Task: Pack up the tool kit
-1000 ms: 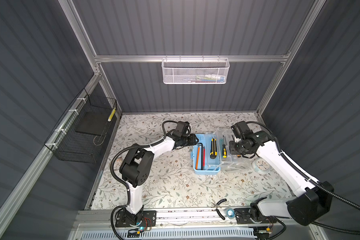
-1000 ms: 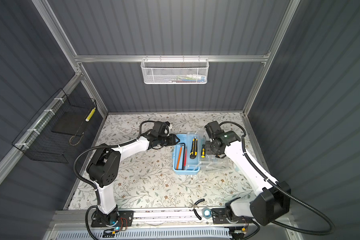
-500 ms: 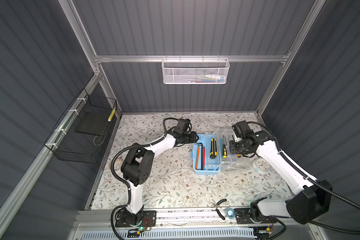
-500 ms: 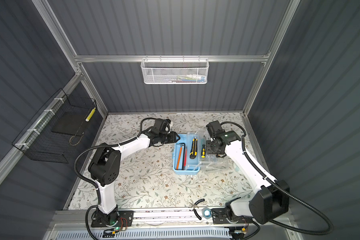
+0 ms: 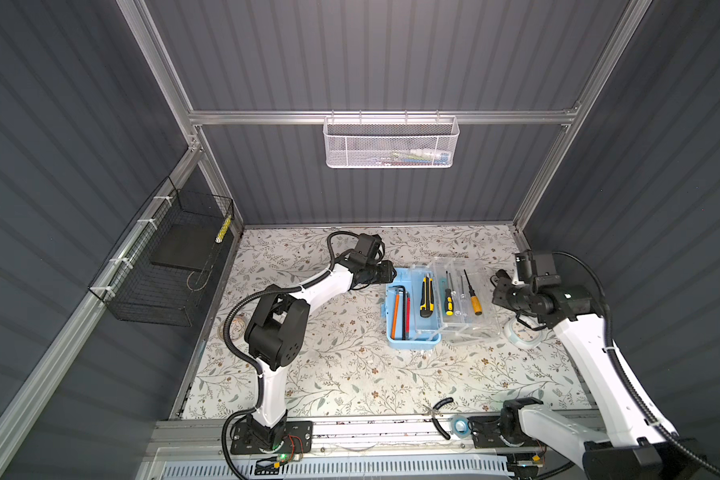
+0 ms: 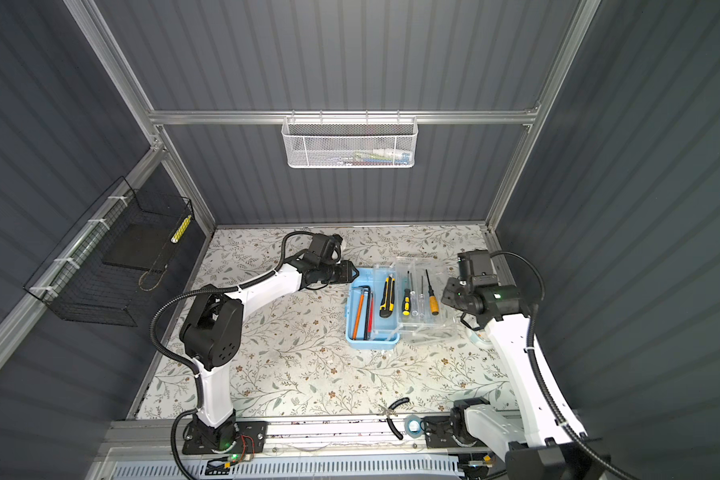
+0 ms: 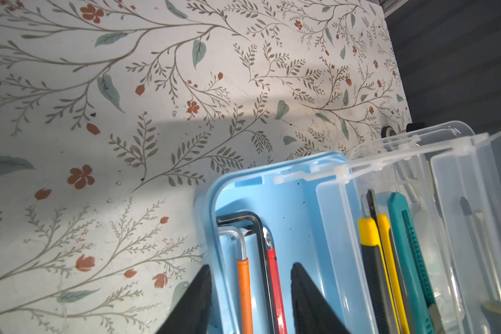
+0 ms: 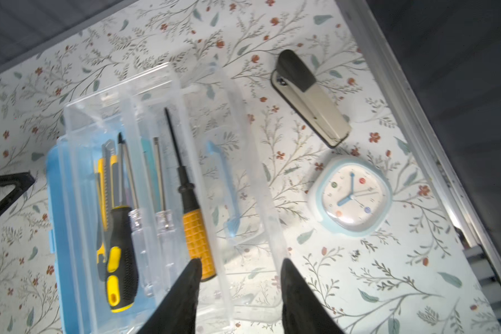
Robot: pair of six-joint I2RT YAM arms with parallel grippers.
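The tool kit [image 5: 412,337] is a light-blue box lying open on the floral table, its clear lid [image 5: 481,328] folded out to the right. In the blue half lie an orange hex key [image 7: 245,292] and a red one. A yellow-black knife [image 5: 425,296] and an orange-handled screwdriver [image 8: 198,237] rest on the clear trays. My left gripper [image 7: 251,265] is open at the box's far left corner, one finger outside the wall and one over the inside. My right gripper [image 8: 241,260] is open and empty above the lid's outer edge.
A white-and-blue clock [image 8: 350,193] and a grey stapler [image 8: 310,98] lie right of the lid, under my right arm. Pliers [image 5: 439,415] and a tape roll [image 5: 460,424] sit at the front rail. A white mesh basket [image 5: 391,143] hangs on the back wall and a black wire basket [image 5: 171,266] on the left wall.
My right gripper has opened and drawn back to the right off the clear trays, uncovering the orange-handled screwdriver. The left gripper has barely shifted.
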